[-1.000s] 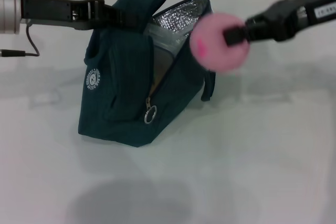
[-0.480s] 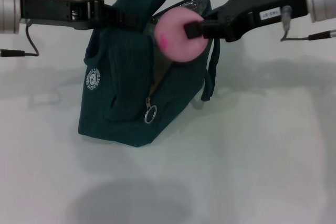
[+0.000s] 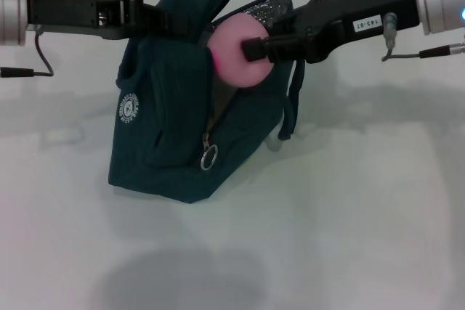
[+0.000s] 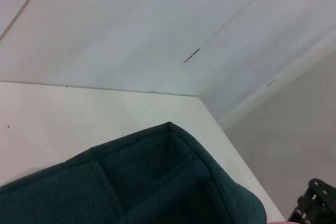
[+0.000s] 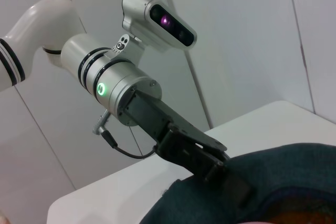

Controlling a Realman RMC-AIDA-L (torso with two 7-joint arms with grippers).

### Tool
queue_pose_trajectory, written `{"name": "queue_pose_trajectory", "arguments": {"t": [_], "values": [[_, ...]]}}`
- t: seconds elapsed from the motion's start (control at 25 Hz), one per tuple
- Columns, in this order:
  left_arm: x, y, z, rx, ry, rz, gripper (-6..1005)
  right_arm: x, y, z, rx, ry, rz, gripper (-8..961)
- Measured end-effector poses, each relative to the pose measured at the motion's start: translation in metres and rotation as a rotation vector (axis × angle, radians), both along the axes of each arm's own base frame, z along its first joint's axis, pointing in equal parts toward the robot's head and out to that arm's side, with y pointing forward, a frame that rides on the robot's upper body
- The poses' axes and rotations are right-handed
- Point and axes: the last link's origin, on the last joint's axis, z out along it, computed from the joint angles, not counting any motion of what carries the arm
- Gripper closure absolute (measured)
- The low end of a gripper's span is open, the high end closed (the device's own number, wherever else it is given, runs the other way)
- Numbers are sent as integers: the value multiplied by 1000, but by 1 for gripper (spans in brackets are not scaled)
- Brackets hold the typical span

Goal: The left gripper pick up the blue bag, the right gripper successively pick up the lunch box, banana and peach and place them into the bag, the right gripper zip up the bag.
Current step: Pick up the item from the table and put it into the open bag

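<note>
Large dark teal-blue fabric bag standing on the white worktop, mouth open toward the upper right, silver foil lining showing at the far rim, ring zip pull hanging on the near side, small round white logo on the left face. Left gripper, a black two-fingered claw on a black link and silver wrist, reaching in from the left and clamped on the bag's raised upper flap at its top edge, holding that side up; same grip visible from the right wrist camera, black claw biting into the teal fabric, green light on the silver wrist behind it. Right gripper, black claw on a dark link and silver arm, coming in from the right and closed on the small round pink peach. Peach held right at the bag's mouth, in front of the foil lining and just beside the held flap, not yet resting inside. One looped handle dangling down the bag's right side. Left wrist camera showing the bag's folded teal rim against the worktop and wall.
</note>
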Motion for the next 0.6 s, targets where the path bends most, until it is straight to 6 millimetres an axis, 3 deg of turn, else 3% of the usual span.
{"name": "queue_pose_trajectory", "arguments": {"t": [0.36, 0.6], "values": [[0, 0, 0, -2, -1, -2, 964, 4, 0, 4, 17, 15, -7, 473], [0, 0, 0, -1, -1, -1, 963, 14, -3, 22, 65, 84, -36, 315]]}}
